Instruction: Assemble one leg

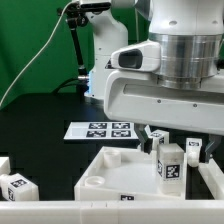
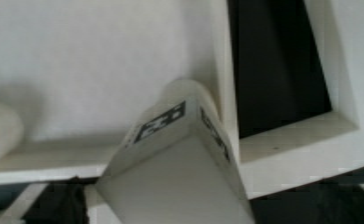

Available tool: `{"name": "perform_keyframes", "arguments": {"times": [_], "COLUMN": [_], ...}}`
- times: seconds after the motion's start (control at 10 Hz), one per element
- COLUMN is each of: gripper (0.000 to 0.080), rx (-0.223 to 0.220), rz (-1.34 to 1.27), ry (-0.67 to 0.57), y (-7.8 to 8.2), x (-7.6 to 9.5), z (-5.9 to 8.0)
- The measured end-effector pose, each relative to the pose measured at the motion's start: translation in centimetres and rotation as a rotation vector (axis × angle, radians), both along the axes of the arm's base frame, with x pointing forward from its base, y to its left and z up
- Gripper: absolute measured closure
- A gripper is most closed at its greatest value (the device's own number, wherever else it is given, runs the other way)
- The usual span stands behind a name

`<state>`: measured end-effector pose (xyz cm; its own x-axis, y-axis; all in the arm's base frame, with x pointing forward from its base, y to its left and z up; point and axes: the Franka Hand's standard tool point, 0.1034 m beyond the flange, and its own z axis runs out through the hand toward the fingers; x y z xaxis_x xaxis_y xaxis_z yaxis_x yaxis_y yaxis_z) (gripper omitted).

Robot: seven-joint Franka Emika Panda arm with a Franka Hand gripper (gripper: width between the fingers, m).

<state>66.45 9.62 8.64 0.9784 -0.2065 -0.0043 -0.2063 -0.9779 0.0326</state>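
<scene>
Near the middle of the exterior view, a large white square panel with raised edges lies flat on a black desk. One leg, a short chunky white post with black-and-white square tags on its faces, stands upright on the panel toward the exterior view's right, close to the panel's near corner. Directly above it hangs the robot's bulky white wrist, and the pincer reaches down around the top of the leg, with a dark finger visible just beside the leg on the exterior view's left. The pincer's fingers stand wide apart and do not press on the leg. Behind the panel, the marker board, a thin flat white sheet printed with several tags, lies on the desk. At the exterior view's lower left, two more white tagged legs rest on the desk, well apart from the panel. A green backdrop fills the background. The wrist view shows the leg close up and tilted across the picture, with part of a blurred tag on its face, and the panel's raised white rim beside it against the black desk.
</scene>
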Motion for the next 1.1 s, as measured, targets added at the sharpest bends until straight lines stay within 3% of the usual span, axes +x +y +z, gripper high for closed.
{"name": "perform_keyframes", "arguments": {"times": [0.4,0.8,0.9,1.0,1.1], "gripper": [0.0151,0.0151,0.0236,0.0371,0.0371], "rx": [-0.002,-0.001,-0.002,-0.002,-0.002], "rz": [0.201,0.187,0.187,0.187,0.186], "ry": [0.004,0.007,0.007,0.006,0.006], "y": [-0.39,0.08,0.08,0.07,0.01], "x": [-0.13,-0.48,-0.48,-0.46,-0.46], "z": [-0.2,-0.22,-0.23,-0.27,-0.29]}}
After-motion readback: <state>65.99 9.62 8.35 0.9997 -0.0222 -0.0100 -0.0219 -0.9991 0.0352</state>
